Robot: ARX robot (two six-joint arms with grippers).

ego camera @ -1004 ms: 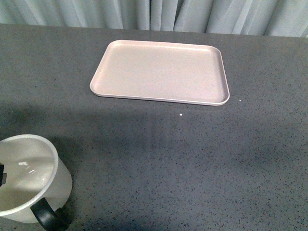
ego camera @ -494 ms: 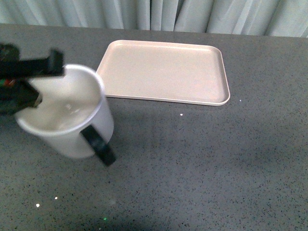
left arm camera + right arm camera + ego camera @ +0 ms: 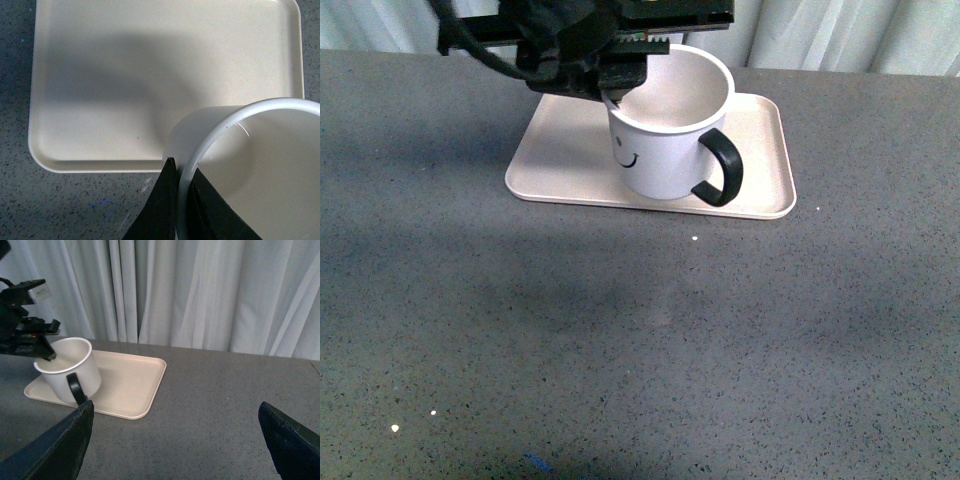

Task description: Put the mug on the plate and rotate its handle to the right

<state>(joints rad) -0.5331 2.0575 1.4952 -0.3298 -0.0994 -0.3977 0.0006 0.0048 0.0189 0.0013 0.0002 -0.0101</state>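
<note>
Mug (image 3: pixel 665 140) placement looks close to done: the white cup sits over the near right part of the plate (image 3: pixel 560 160), inside its rim. From the front view it is hard to say whether its base is fully seated or a touch above the surface. The left gripper (image 3: pixel 613 95) is clamped on the mug, one finger inside the wall and one outside, pinching the rim on the side away from the handle (image 3: pixel 722 168). That hold probably leaves the black loop free and lets the wrist turn the cup about its own axis. The handle points to the robot's right and a little toward the camera, so any turn left to make is judged small.

The right gripper (image 3: pixel 175 450) hangs well apart over the grey tabletop (image 3: pixel 670 330) with its jaws spread wide and nothing between them, seemingly kept clear because one arm suffices.

A black smiley face (image 3: pixel 628 158) is printed on the mug's side, turned toward the front camera. No brand name or readable writing shows on the mug or the plate.
</note>
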